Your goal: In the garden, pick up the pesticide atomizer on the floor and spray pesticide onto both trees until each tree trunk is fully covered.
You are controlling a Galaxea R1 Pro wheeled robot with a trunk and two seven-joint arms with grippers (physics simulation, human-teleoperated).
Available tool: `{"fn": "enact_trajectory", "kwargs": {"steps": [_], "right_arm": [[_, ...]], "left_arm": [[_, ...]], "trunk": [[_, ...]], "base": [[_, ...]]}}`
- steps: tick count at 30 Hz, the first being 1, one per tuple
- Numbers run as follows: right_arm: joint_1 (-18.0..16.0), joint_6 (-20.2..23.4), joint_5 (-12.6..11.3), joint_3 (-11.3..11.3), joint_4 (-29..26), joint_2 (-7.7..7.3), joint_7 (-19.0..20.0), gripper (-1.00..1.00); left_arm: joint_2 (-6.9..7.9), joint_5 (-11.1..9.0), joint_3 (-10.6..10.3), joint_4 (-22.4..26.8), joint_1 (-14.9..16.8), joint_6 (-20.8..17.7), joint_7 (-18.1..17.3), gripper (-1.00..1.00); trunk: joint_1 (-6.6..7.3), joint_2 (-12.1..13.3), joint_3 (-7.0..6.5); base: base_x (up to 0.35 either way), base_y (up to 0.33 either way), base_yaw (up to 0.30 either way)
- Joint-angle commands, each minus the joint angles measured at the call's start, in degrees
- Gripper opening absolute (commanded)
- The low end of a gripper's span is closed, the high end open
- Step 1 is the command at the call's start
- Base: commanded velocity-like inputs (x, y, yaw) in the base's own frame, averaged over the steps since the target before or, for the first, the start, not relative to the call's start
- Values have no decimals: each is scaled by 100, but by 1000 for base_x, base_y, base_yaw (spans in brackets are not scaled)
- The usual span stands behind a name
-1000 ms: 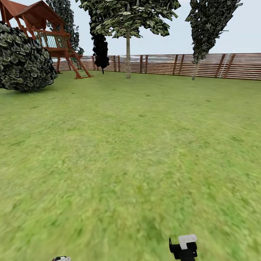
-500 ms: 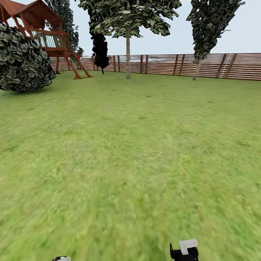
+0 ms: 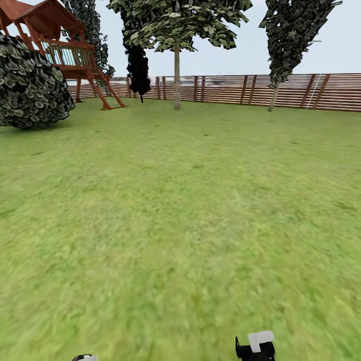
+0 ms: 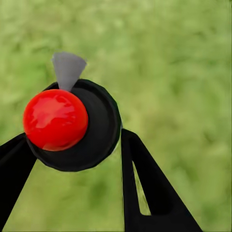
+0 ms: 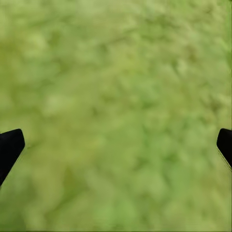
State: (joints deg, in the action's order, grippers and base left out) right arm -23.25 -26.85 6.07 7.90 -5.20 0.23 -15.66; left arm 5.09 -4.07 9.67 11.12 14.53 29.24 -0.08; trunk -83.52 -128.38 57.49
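The left claw (image 4: 72, 159) grips the pesticide atomizer (image 4: 72, 126) over the grass floor (image 3: 180, 225) and the right claw (image 5: 116, 145) gapes empty – the nearer grey tree trunk (image 3: 177, 80) stands far ahead by the fence (image 3: 301, 91), slightly left.

Left gripper (image 4: 72, 159) jaws clamp an object; right gripper (image 5: 116, 145) jaws spread wide, empty.
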Motion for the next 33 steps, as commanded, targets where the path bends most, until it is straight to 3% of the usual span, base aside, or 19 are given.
{"fn": "enact_trajectory", "kwargs": {"steps": [1, 33], "right_arm": [[-4, 4, 59, 19, 5, 2, -60, 100], [-4, 4, 70, 19, 10, -27, -51, 100]], "left_arm": [[1, -42, -18, -5, 3, 16, -4, -100], [1, -42, -19, -5, 4, 21, -7, -100]], "trunk": [[-3, -2, 5], [-3, -2, 5]], "base": [[339, 0, 0], [339, 0, 0]]}}
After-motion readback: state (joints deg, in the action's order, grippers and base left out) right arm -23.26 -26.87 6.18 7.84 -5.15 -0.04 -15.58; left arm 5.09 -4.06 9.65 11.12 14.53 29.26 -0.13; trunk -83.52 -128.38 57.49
